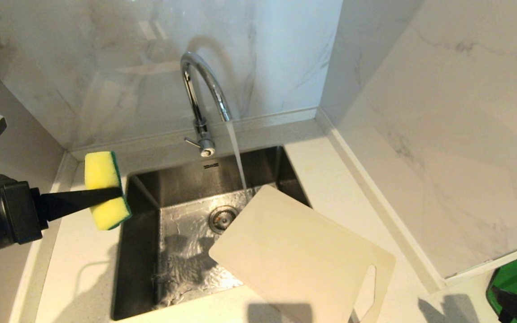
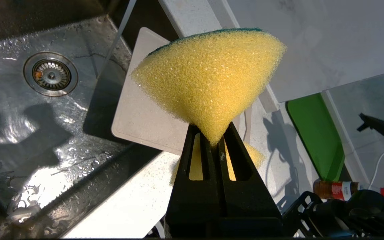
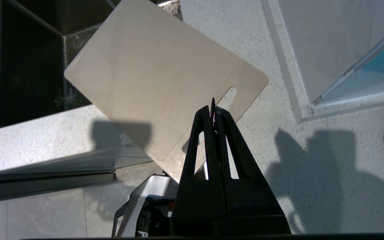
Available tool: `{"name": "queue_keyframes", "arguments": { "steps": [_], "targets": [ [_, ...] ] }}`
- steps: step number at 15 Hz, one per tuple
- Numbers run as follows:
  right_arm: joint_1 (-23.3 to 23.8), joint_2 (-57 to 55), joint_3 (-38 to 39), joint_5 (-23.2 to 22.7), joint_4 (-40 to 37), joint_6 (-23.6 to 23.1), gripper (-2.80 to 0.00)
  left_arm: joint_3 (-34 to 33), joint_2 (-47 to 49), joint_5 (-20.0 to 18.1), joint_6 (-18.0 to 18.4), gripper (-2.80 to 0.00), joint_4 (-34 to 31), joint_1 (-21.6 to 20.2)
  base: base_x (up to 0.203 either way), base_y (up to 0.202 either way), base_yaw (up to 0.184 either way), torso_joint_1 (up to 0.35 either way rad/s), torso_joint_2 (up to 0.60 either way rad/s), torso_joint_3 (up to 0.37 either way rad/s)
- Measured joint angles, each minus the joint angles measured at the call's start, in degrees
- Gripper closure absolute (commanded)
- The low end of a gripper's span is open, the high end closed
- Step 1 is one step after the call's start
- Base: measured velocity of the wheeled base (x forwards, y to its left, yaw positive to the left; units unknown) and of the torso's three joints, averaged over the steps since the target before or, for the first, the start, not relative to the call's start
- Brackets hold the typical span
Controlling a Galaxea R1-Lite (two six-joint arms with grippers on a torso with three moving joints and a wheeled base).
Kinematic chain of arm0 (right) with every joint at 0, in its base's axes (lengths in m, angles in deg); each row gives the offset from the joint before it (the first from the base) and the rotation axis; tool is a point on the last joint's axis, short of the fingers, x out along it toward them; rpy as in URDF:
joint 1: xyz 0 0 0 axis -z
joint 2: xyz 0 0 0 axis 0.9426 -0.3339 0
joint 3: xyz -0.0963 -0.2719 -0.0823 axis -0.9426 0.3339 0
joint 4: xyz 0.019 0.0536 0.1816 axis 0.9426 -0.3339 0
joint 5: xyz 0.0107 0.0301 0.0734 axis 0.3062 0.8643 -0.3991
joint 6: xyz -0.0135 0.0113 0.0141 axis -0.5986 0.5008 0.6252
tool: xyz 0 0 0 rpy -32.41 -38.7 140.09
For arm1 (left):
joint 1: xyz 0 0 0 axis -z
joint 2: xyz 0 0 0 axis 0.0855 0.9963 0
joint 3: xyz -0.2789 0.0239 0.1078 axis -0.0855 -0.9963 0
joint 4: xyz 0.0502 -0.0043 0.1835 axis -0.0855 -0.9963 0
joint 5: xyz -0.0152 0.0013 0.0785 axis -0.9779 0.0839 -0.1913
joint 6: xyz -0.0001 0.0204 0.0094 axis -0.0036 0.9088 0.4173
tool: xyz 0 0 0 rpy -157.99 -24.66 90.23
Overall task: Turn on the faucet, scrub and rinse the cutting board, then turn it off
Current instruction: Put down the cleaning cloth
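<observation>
The faucet [image 1: 201, 96], a tall chrome gooseneck with a small lever at its base, stands behind the sink [image 1: 142, 251] and runs a steady stream of water. The cutting board [image 1: 294, 258], cream-white with a slot handle, lies askew across the sink's front right corner, its far corner jutting over the basin

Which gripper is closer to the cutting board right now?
Right. The right gripper hangs shut high above the counter to the right of the cutting board; the left gripper, shut on the sponge, is across the sink.
</observation>
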Motion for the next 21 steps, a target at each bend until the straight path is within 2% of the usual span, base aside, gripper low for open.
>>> {"name": "queue_keyframes", "arguments": {
  "steps": [4,8,10,12,14,17,21],
  "targets": [
    [0.0,9.8,7.0,-1.7,-2.8,0.0,0.00,-0.3,-0.3,0.1,0.0,0.00,0.0,0.0,0.000,0.000,0.000,0.000,0.00,0.000],
    [-0.1,16.2,12.4,-0.8,-2.3,-1.2,0.00,0.7,-0.3,0.1,0.0,0.00,0.0,0.0,0.000,0.000,0.000,0.000,0.00,0.000],
    [-0.1,17.3,14.0,1.6,-1.3,-1.5,0.00,0.8,-0.3,0.1,0.0,0.00,0.0,0.0,0.000,0.000,0.000,0.000,0.00,0.000],
    [-0.1,17.8,16.6,6.5,0.1,-2.6,0.00,1.7,-0.2,0.0,-0.2,0.00,0.0,0.0,0.000,0.000,0.000,0.000,0.00,0.000],
    [-0.1,18.0,19.2,11.6,4.0,-3.7,0.00,2.8,0.0,-0.1,-0.2,0.00,0.0,0.0,0.000,0.000,0.000,0.000,0.00,0.000],
    [-0.1,18.2,23.2,16.0,9.3,-3.3,0.00,3.6,0.4,-0.2,-0.3,0.00,0.0,0.0,0.000,0.000,0.000,0.000,0.00,0.000],
    [-0.1,18.2,24.0,19.2,5.4,-0.5,0.00,3.6,0.6,-0.2,-0.3,0.00,0.0,0.0,0.000,0.000,0.000,0.000,0.00,0.000]
  ]
}}
